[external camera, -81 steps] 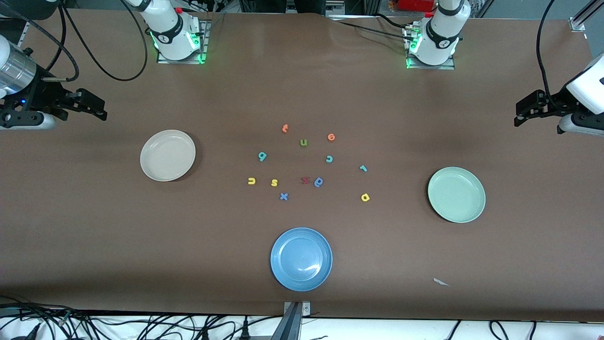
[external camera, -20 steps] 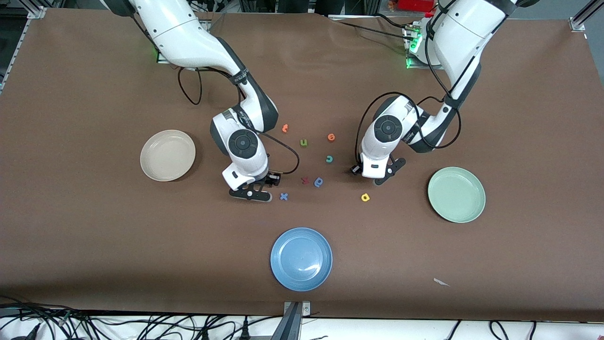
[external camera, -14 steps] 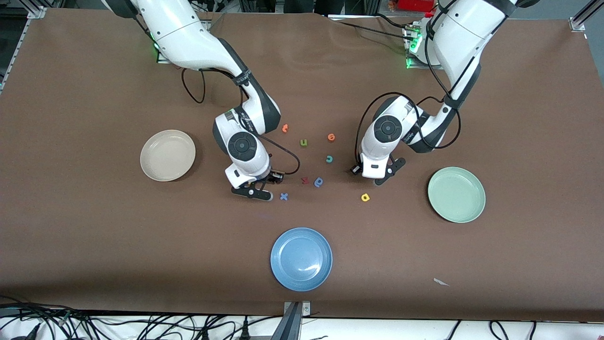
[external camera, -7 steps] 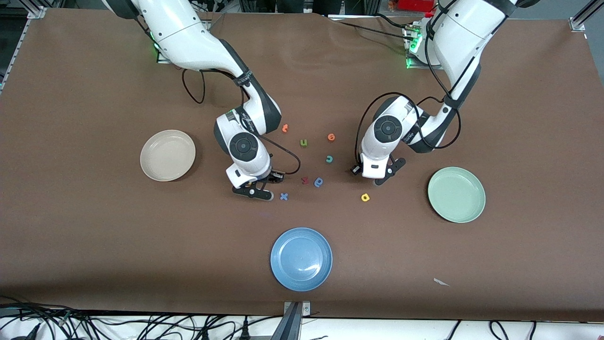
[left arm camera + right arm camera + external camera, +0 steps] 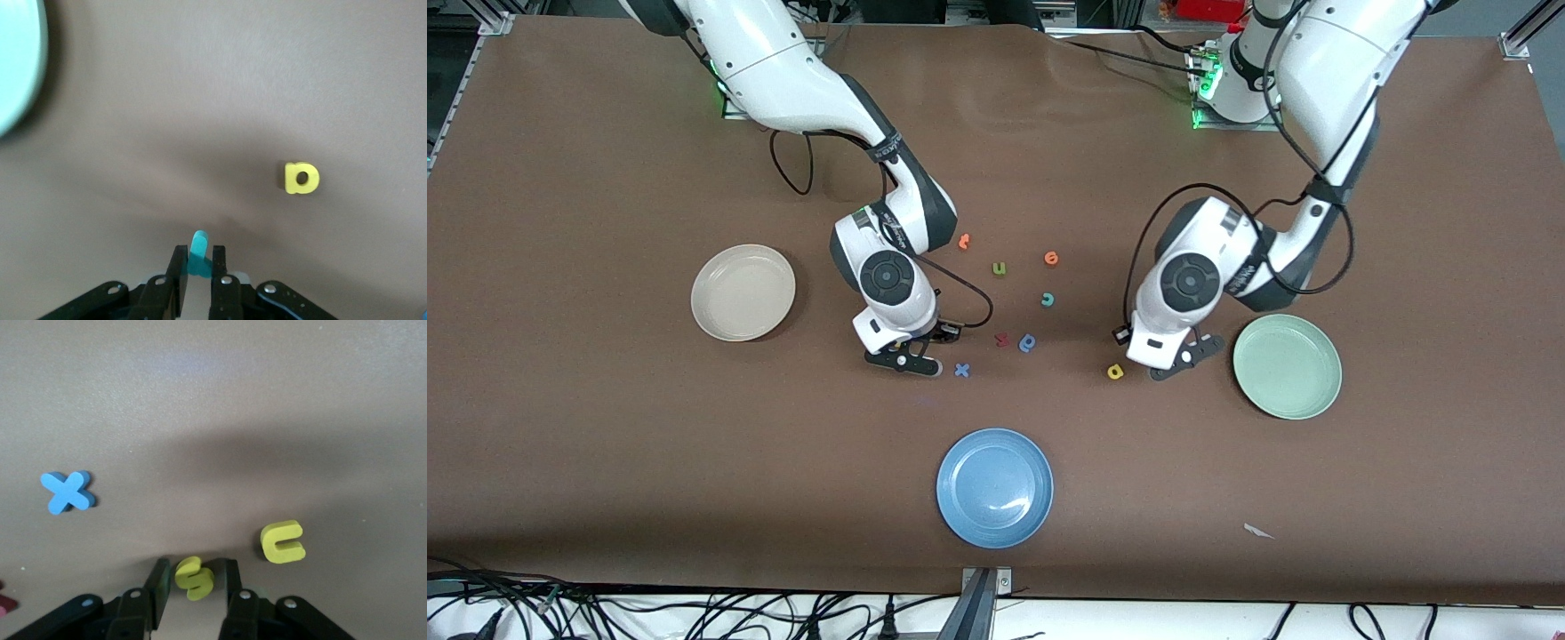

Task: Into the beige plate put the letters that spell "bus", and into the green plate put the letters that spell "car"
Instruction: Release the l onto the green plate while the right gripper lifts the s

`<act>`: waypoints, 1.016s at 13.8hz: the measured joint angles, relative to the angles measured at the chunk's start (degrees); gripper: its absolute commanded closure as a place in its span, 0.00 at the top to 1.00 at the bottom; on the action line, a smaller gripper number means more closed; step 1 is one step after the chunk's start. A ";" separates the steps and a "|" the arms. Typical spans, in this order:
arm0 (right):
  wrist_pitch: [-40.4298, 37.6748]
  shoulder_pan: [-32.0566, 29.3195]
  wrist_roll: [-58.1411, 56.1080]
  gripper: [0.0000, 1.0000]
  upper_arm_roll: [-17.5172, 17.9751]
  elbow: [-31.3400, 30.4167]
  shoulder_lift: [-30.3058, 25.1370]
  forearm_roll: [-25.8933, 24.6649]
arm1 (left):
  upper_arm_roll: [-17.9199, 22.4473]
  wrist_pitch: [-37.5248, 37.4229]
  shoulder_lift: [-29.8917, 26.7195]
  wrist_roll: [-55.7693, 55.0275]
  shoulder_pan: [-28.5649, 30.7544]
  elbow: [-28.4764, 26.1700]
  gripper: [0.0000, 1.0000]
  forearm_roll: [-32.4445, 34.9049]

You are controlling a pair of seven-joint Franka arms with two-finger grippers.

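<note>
My left gripper (image 5: 199,252) is shut on the small teal "r" (image 5: 199,241). It hangs over the table (image 5: 1169,360) between the yellow "a" (image 5: 1114,372) and the empty green plate (image 5: 1287,365). The teal "c" (image 5: 1048,300) lies mid-table. My right gripper (image 5: 903,356) is low at the table and open. The yellow "s" (image 5: 194,577) lies between its fingers, with the yellow "u" (image 5: 283,542) just beside it. The teal "b" is hidden under the right arm. Toward the right arm's end sits the empty beige plate (image 5: 743,292).
Other letters lie mid-table: orange "t" (image 5: 964,241), green "u" (image 5: 1000,268), orange "e" (image 5: 1051,258), a red letter (image 5: 1002,339), a blue round letter (image 5: 1028,342) and a blue "x" (image 5: 961,370). A blue plate (image 5: 994,487) sits nearest the front camera.
My left gripper has closed on the teal "r", lifted it and carried it toward the green plate, past the yellow "a". The right gripper has come down around the yellow "s".
</note>
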 measured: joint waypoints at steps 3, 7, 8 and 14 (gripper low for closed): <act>-0.25 0.04 -0.04 0.24 0.00 -0.05 0.06 0.00 | 0.41 -5.19 -0.04 19.41 4.84 2.52 0.00 -0.02; -0.25 0.09 -0.05 0.05 0.00 -0.04 0.05 -0.10 | 1.22 -6.02 0.00 35.29 12.12 2.78 0.01 3.98; -0.25 0.11 -0.10 0.05 0.00 -0.04 0.05 -0.27 | 1.25 -6.02 0.19 37.44 13.41 2.72 0.02 5.74; -9.49 -0.05 -5.33 0.06 -3.47 1.42 -3.99 -0.72 | 1.35 -1.73 4.84 48.35 17.62 2.61 1.00 13.52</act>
